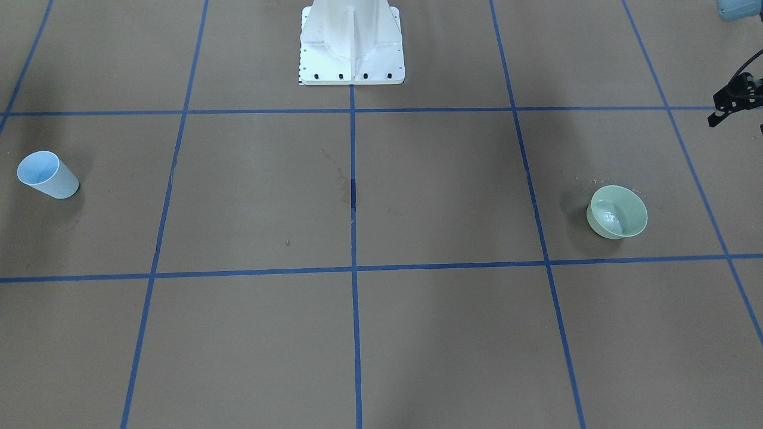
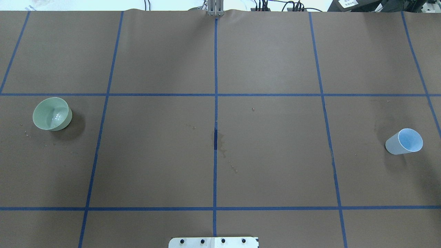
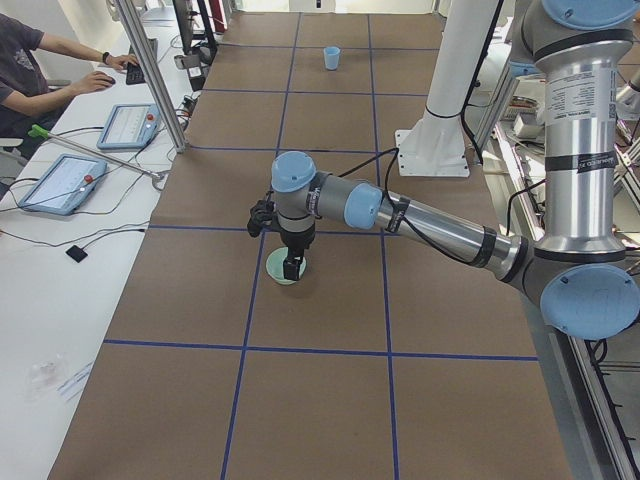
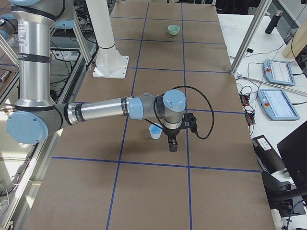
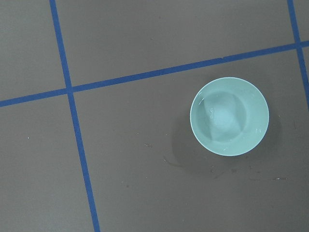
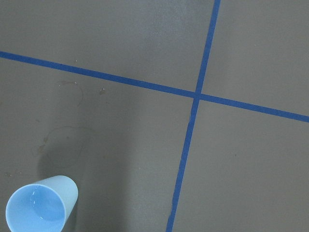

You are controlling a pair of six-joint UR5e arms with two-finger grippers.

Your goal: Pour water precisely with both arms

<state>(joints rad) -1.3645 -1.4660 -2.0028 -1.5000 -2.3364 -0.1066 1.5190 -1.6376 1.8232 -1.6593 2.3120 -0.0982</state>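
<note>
Clearly nothing is gripped yet (both jaws are open): left gripper (image 3: 291, 268) over the bowl (image 5: 253, 104) with shallow water (image 5: 221, 121), right gripper (image 4: 172, 143) by the cup (image 6: 69, 187); a clumsy grasp could tip either.

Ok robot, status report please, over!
Left gripper near green bowl, right gripper near blue cup; both open. Bowl and cup stand upright, ungripped. Water seems pooled in bowl. Only damp stains between them.
</note>
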